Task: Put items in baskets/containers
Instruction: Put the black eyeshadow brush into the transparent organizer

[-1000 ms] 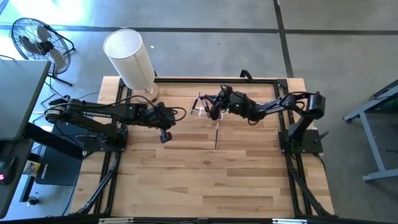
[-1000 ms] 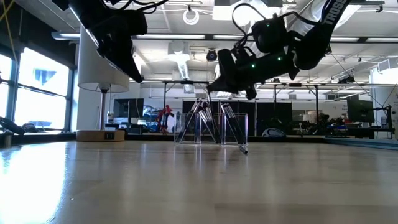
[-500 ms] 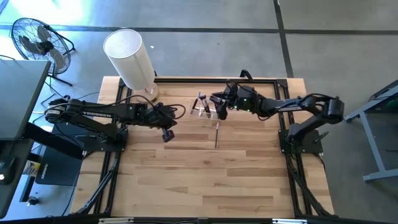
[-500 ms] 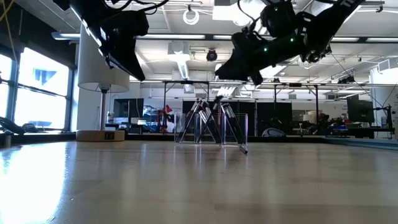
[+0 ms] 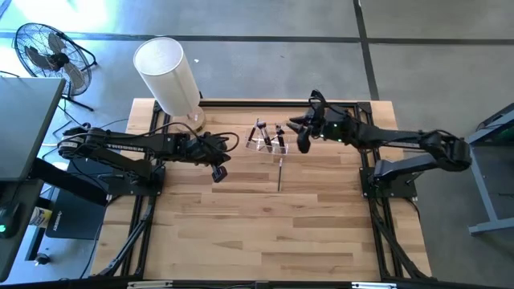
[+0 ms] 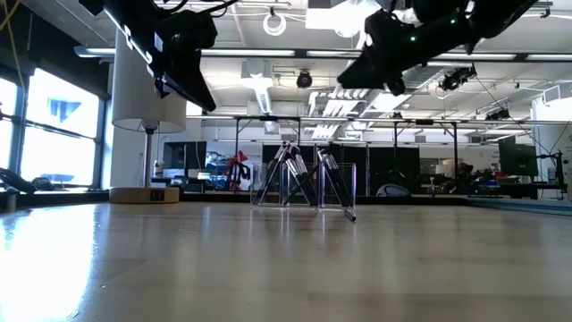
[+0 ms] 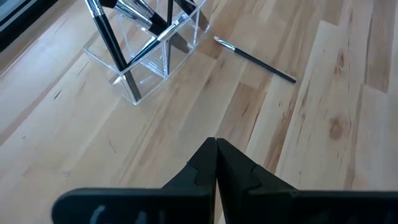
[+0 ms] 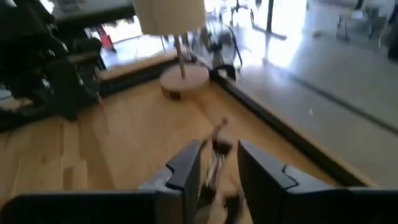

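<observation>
Right gripper [image 5: 303, 138] jaws parted, empty, above the table at 3 o'clock of the clear holder [image 5: 267, 140]. Brushes [image 6: 295, 170] lean inside the holder; one brush [image 5: 279, 174] lies on the table [image 5: 265, 233] at its 6 o'clock. Left gripper [image 5: 218, 174] jaws shut, empty, 8 o'clock of holder.

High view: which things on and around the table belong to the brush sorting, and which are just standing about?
Job:
- clear holder with brushes standing in it
- loose brush lying on the table
- right hand, open, beside the holder

Standing about:
- white cylinder
- floor fan
- left hand, shut, waiting
</observation>
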Available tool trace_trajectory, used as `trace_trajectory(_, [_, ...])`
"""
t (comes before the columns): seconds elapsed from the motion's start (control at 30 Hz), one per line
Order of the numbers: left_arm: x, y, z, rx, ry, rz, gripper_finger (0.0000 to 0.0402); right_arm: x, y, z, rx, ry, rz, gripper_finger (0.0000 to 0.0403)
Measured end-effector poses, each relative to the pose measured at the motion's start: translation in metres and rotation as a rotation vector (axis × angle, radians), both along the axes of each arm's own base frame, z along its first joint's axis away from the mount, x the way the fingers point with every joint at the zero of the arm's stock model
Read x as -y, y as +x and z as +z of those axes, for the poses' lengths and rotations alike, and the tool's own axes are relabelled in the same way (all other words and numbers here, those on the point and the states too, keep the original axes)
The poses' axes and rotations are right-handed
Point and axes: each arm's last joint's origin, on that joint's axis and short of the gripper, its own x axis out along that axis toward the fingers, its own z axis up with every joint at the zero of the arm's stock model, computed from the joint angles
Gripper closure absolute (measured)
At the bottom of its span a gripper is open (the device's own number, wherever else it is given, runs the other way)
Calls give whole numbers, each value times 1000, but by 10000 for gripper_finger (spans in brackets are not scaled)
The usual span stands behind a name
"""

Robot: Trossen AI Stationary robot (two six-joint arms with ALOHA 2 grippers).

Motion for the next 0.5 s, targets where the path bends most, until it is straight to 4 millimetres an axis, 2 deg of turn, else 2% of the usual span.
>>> trace_trajectory(0.2, [0,0,0,-1,12,11,401,-17,-27,-6,-177,181,-23,389])
trace_trajectory(0.33, [-1,-4,-2,-54,43,-5,401,-34,-33,-12,-256,260,-76,393])
trace_trajectory(0.5, [-3,-18,5,-83,107,-2,401,-61,-32,-24,-330,380,-131,399])
